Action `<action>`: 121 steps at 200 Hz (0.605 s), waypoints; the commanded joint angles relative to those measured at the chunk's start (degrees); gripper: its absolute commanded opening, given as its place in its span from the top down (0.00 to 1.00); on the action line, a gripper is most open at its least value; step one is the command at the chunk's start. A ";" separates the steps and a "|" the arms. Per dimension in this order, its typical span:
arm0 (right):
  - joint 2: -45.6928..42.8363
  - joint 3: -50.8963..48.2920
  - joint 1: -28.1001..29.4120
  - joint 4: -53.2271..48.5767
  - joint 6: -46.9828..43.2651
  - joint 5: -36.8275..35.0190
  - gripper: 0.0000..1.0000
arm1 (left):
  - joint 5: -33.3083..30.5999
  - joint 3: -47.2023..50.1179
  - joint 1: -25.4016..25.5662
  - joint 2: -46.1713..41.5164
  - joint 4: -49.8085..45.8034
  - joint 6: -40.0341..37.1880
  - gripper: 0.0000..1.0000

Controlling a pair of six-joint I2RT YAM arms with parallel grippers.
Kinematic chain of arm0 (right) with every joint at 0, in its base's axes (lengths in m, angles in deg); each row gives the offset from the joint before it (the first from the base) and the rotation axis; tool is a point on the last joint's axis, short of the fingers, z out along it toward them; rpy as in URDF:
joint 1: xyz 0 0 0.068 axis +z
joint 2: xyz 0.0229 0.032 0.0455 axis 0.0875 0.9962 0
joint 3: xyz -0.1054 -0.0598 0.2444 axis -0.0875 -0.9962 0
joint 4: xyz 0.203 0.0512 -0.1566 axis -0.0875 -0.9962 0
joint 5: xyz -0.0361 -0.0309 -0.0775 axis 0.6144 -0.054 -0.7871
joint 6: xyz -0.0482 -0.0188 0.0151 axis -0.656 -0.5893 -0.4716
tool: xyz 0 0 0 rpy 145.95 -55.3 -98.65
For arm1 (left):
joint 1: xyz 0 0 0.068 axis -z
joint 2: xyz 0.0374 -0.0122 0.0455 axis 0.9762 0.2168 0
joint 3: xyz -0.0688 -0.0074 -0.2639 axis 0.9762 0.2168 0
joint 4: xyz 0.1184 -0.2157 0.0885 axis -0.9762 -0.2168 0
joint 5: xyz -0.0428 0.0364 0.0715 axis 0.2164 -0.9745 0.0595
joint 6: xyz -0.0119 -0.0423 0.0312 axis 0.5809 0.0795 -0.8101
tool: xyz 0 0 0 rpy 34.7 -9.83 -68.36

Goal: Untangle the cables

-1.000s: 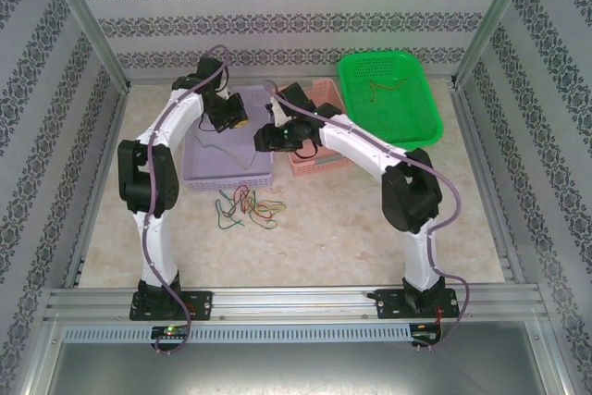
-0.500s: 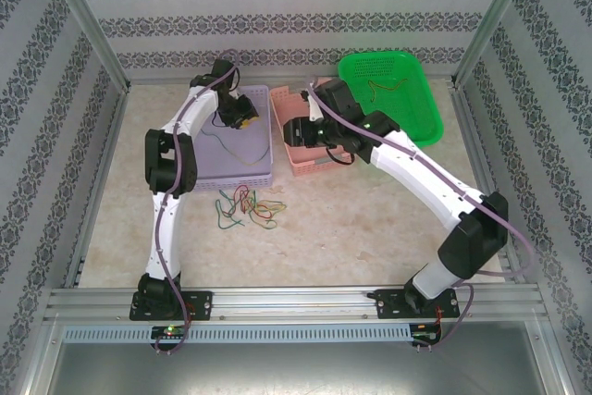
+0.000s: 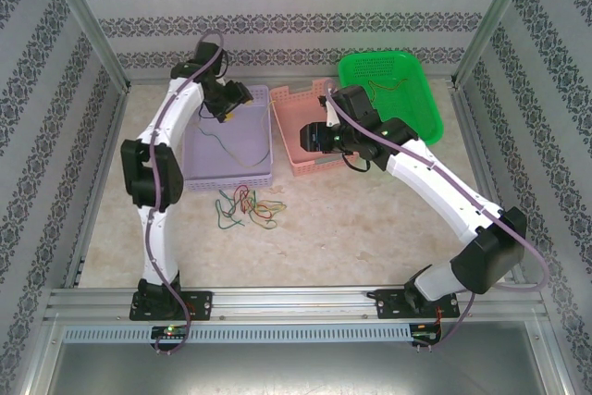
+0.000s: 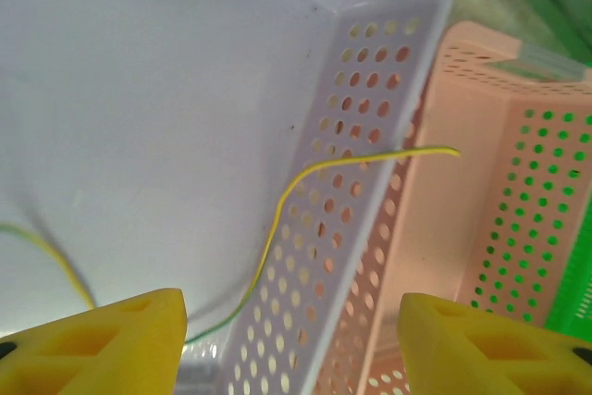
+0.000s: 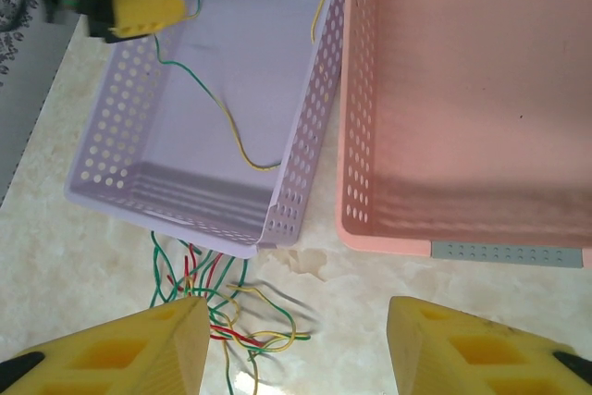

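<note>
A tangle of green, yellow and red cables [image 3: 245, 205] lies on the table in front of the lilac basket [image 3: 231, 182]; in the right wrist view the tangle [image 5: 231, 321] sits beside my left finger. One yellow-green cable [image 5: 231, 131] lies loose inside the lilac basket, its end draped over the side wall [image 4: 305, 178]. My left gripper [image 3: 231, 108] [image 4: 291, 339] hangs open over the basket's far end, holding nothing. My right gripper [image 3: 310, 136] [image 5: 296, 349] stands open above the pink basket.
An empty pink basket [image 3: 314, 170] [image 5: 462, 90] stands right against the lilac one. A green basket [image 3: 416, 108] at the back right holds one cable [image 3: 387, 88]. Patterned walls and metal posts fence in the table.
My left gripper has opened and let the yellow-green cable drop into the lilac basket. The right arm swung right and stretched out over the pink basket.
</note>
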 commanded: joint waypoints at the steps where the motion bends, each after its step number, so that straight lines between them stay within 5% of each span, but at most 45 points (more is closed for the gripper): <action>1: -1.75 -1.13 -0.27 -0.22 -1.01 -1.48 0.47 | -4.68 5.06 0.11 -6.45 -2.38 3.25 0.38; 63: -4.44 -6.37 0.93 -0.84 -1.83 -3.20 0.52 | 2.44 24.95 1.54 -21.69 5.00 5.78 0.53; 91: -6.27 -10.10 1.39 0.30 -0.62 -2.85 0.52 | 4.51 20.11 2.56 -15.31 6.04 1.80 0.63; 121: -7.34 -10.90 1.48 -0.41 -0.69 -2.72 0.52 | 1.69 8.31 3.26 -3.23 4.27 -11.46 0.72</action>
